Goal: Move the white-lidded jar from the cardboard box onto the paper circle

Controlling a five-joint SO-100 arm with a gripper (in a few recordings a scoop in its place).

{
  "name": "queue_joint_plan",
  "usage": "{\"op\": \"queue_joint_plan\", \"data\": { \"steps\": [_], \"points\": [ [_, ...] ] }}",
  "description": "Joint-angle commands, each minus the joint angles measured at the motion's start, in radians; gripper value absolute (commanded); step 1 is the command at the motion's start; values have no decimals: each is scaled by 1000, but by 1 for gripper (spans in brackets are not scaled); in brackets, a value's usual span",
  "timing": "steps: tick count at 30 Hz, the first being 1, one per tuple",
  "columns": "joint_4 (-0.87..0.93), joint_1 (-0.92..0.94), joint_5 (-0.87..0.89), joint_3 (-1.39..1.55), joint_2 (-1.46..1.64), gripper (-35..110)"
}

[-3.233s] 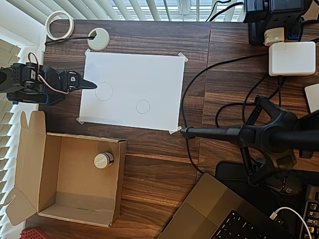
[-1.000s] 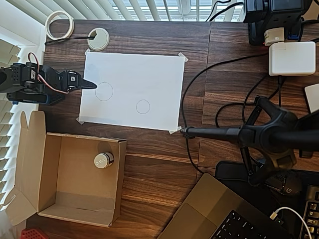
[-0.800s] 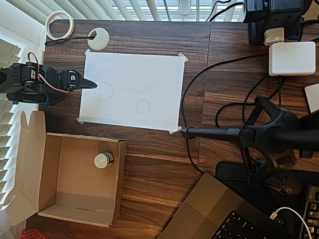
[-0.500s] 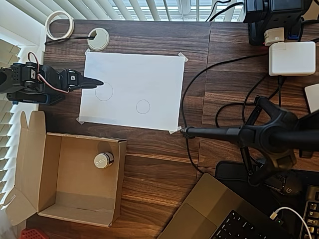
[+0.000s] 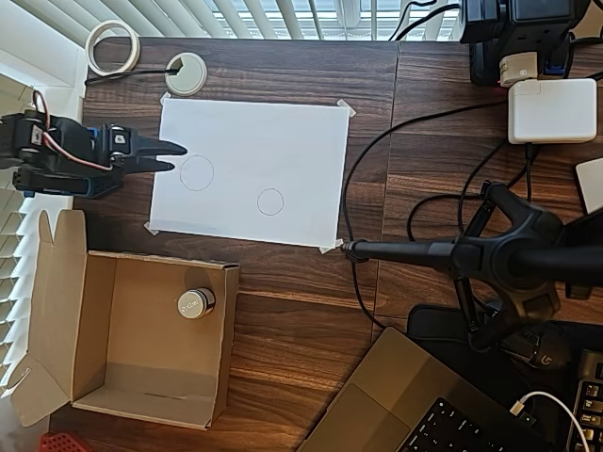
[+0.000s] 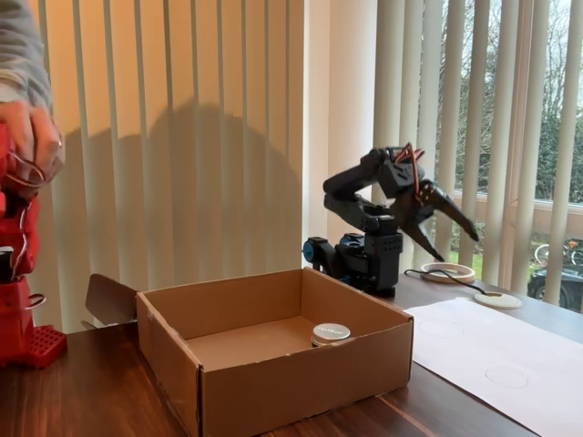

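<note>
Gripper (image 5: 176,156) hangs open and empty above the left edge of the paper sheet (image 5: 283,141), well apart from the jar (image 5: 195,302), which sits inside the cardboard box (image 5: 57,311) near its upper right corner on the worktop (image 5: 301,311).

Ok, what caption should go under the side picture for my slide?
Black robot arm with open gripper raised behind the cardboard box, where the white-lidded jar waits inside.

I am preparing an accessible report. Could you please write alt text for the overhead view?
A black robot arm's open claw points at the left edge of a white paper sheet taped to a dark wooden desk. Below it, a white-lidded jar sits inside an open cardboard box, and the sheet's smaller drawn circle is empty.
</note>
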Motion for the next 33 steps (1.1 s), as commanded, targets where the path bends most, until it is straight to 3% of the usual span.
{"op": "queue_joint_plan", "data": {
  "steps": [1, 9, 18, 26, 33],
  "points": [
    [-3, 115, -176, -184, -120, 31],
    [-210, 417, -546, -250, -256, 31],
    [-374, 606, -733, -451, -609, 31],
    [-399, 765, -1173, -644, -986, 31],
    [-434, 784, -1189, -713, -1146, 35]
  ]
}}
